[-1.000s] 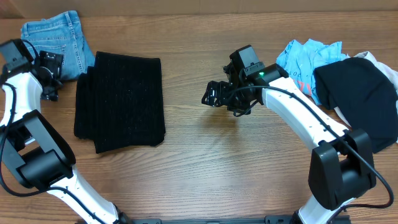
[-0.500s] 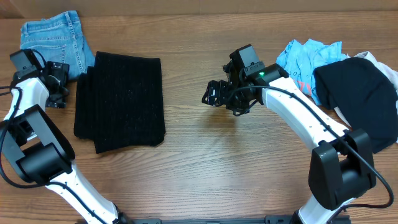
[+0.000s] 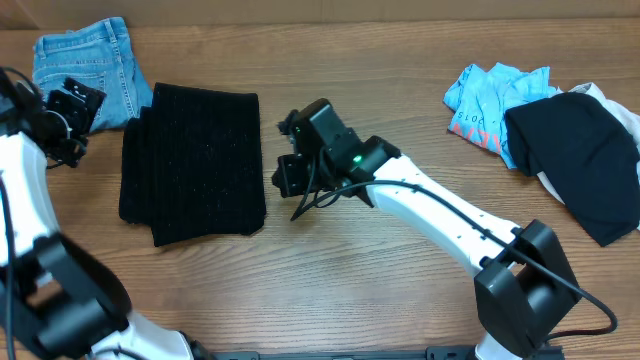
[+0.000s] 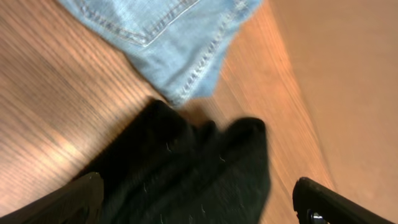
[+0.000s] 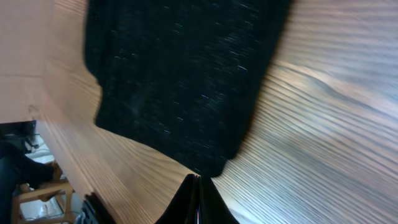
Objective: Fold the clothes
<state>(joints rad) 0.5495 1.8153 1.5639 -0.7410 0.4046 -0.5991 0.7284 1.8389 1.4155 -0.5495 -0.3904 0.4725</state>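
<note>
Two arms worked over the table [image 3: 300, 60]. The black ribbed garment [image 3: 190, 165] lay flat as a rectangle at 9 o'clock from table centre, with the denim [image 3: 90, 65] beside it at 10 o'clock. The left gripper [image 3: 72, 105] hung off the garment's 9 o'clock side, fingers spread wide, holding nothing. The right gripper [image 3: 288, 178] sat just off its 3 o'clock edge, fingers pressed together. The blue tee [image 3: 490, 95] and smooth black garment [image 3: 575, 155] were heaped at 2 o'clock.
</note>
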